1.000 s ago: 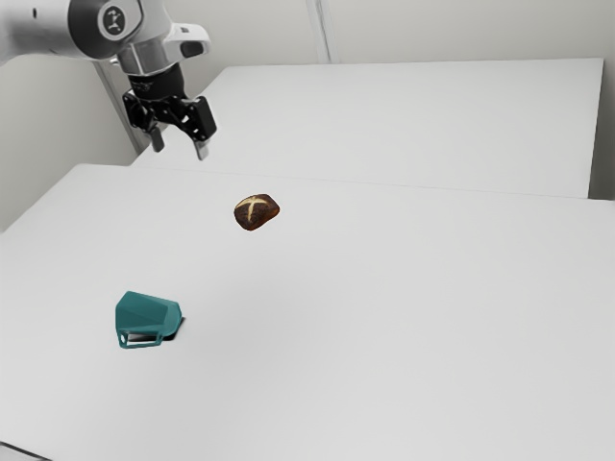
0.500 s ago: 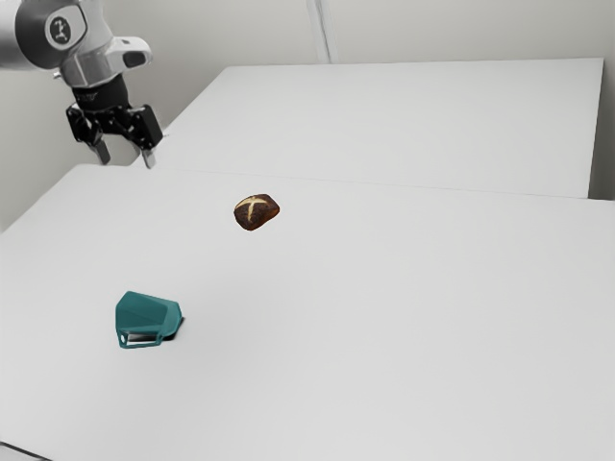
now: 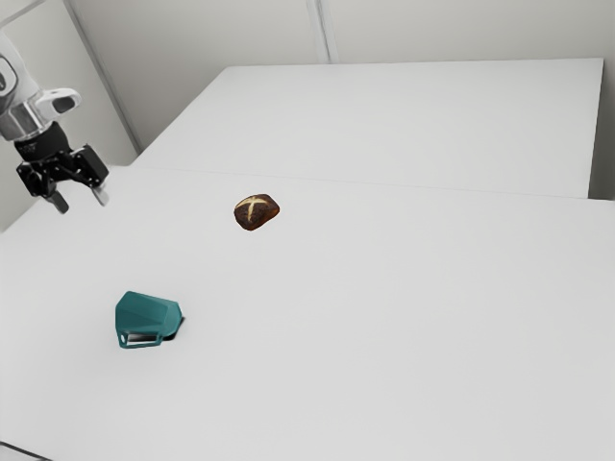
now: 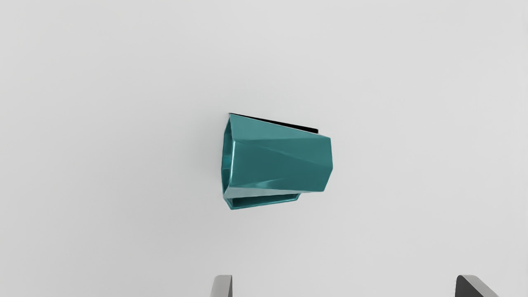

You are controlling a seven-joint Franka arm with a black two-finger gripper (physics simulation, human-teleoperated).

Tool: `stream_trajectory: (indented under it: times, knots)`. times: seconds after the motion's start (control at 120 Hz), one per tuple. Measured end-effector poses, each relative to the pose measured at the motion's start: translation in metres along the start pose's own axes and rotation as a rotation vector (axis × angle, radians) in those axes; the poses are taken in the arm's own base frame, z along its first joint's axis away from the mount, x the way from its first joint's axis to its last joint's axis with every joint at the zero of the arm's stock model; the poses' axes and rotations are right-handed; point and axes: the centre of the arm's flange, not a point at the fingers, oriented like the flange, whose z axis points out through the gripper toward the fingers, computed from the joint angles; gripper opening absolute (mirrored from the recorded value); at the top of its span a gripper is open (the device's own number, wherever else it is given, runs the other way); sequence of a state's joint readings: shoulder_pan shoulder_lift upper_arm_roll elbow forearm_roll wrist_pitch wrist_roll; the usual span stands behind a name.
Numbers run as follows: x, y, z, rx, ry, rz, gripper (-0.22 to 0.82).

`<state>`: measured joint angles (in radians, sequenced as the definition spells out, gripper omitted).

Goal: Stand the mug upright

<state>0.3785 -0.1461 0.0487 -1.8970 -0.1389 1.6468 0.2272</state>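
In the exterior view, my gripper (image 3: 81, 200) hangs above the table at the upper left, its fingers apart with nothing between them. A teal faceted mug (image 3: 146, 315) lies on its side on the table, lower than the gripper and a little toward the exterior view's right, its handle toward that view's bottom edge. In the wrist view, the mug (image 4: 280, 161) lies beyond the open gripper (image 4: 343, 284), untouched, with its mouth and its narrower base facing opposite ways and the handle on the side toward the fingers.
A dark brown bread-like object with a pale cross mark (image 3: 257, 211) rests on the white table (image 3: 404, 317), toward the exterior view's right from the gripper. Another white surface (image 3: 384, 125) stands behind, against the walls.
My gripper has moved toward the exterior view's left and sits somewhat lower in that view, still open. The mug and the brown object have stayed put.
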Motion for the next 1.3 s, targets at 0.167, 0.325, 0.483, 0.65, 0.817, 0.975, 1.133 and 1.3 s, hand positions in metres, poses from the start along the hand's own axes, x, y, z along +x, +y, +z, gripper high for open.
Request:
stream_trajectory:
  times: [0.167,0.325,0.483,0.65,0.817,0.975,1.133,1.3]
  knots:
    - [-0.009,-0.042,0.040,-0.126,0.029,-0.013,0.59]
    - [-0.018,-0.075,0.065,-0.225,0.086,-0.012,0.59]
    - [-0.022,-0.089,0.082,-0.303,0.146,0.025,0.59]
    - [-0.034,-0.107,0.106,-0.385,0.202,0.042,0.59]
    - [-0.042,-0.120,0.129,-0.444,0.245,0.066,0.59]
    - [-0.053,-0.137,0.155,-0.502,0.283,0.062,0.59]
    - [-0.053,-0.144,0.175,-0.536,0.307,0.088,0.59]
    - [-0.058,-0.153,0.195,-0.565,0.324,0.104,0.59]
